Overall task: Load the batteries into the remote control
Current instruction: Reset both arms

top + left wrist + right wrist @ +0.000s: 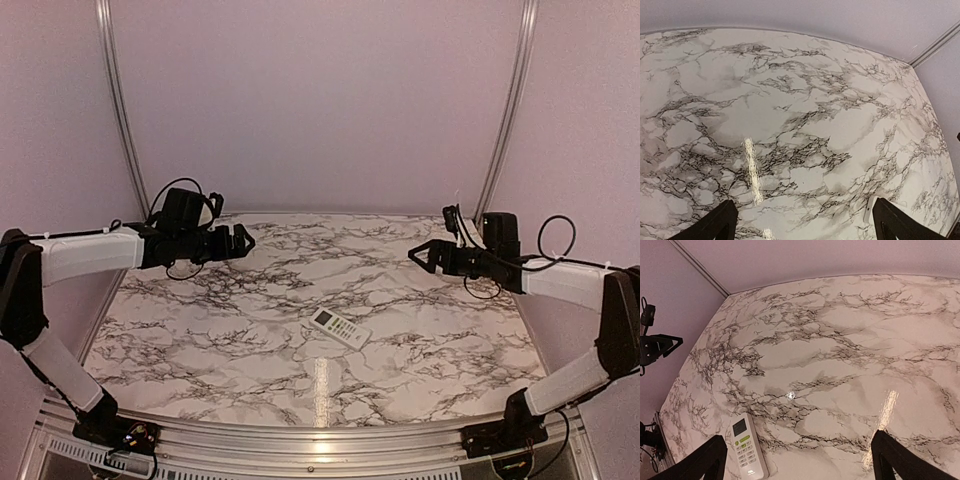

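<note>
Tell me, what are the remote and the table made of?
The remote control looks like white plastic: a smooth slim casing with small buttons. The table looks like marble, maybe only a glossy printed film: grey veins on white, and a bright light streak reflects off it.

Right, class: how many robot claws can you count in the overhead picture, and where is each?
2. The left claw hovers open over the table's far-left side; the right claw hovers open over its far-right side. Neither is hidden.
</note>
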Controlling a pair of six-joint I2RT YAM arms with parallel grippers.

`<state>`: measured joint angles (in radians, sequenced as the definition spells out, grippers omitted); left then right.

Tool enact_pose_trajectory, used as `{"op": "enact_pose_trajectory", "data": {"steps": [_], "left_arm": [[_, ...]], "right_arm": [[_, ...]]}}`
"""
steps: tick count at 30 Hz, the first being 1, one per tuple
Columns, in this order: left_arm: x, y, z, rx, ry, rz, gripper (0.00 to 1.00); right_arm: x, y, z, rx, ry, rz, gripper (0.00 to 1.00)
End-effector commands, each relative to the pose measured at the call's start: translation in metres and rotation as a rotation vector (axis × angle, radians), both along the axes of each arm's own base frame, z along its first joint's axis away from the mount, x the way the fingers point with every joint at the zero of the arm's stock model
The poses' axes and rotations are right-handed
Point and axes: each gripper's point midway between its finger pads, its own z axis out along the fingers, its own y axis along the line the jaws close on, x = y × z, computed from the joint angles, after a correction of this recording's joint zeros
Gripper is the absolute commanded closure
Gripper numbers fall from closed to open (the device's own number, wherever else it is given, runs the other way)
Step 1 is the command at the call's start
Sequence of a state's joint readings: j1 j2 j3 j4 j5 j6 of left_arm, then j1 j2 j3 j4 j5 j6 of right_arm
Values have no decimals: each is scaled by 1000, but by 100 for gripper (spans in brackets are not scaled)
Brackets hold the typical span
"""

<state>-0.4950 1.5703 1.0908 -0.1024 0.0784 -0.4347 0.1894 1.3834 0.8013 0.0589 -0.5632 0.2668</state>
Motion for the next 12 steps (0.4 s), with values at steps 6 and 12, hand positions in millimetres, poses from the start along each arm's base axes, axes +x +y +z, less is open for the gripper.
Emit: {"op": "enact_pose_trajectory", "data": {"steps": [6,12], "left_arm": [[-36,14,-43,-69,28,16,1],[-38,18,-44,-79,10,27,1]], "right_arm": [[-19,1,-10,99,-80,33,1],[-24,4,-7,128,-93,54,1]]}}
